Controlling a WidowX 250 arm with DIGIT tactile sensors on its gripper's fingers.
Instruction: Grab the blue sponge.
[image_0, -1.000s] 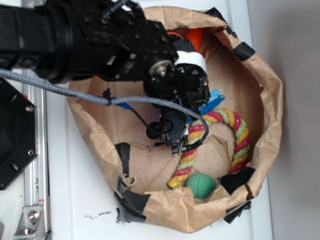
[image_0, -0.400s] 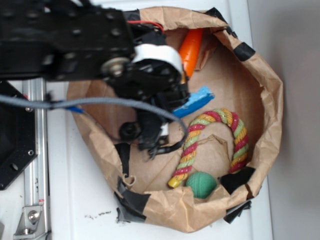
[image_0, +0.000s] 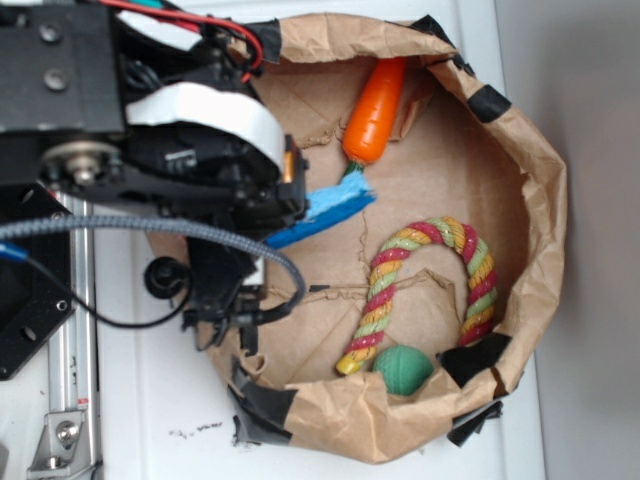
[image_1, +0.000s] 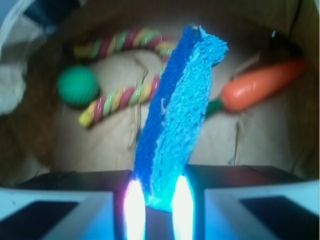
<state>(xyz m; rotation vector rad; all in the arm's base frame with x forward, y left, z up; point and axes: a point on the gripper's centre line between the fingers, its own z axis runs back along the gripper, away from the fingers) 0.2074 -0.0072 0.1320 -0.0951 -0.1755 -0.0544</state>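
Two views, one moment. Wrist view: gripper has both fingers pressed against the flat faces of the blue sponge, holding its near end. Fingers glow bright, washed out by glare. Sponge stands on edge and sticks out away from the camera, leaning slightly right, far end free and touching nothing. Porous texture visible along its lit side.

Exterior view: the sponge shows as a slanted blue bar poking out from under the black arm, over the left part of the brown paper bag. Gripper itself is hidden under the arm body here; cannot point to it in this view. Sponge's upper right tip sits just beside the green stem end of the orange toy carrot; contact cannot be judged from above.

Bag contents, floor level:
- Carrot lies near the bag's top wall, tilted; in the wrist view it lies right of the sponge, behind it.
- Multicoloured rope toy, bent in an arch, right half of the bag; in the wrist view it shows left of and behind the sponge.
- Green ball near the bottom rim, touching or just beside one rope end; wrist view puts it far left.

Bag rim is patched with black tape at several spots. Bag rests on a white table.
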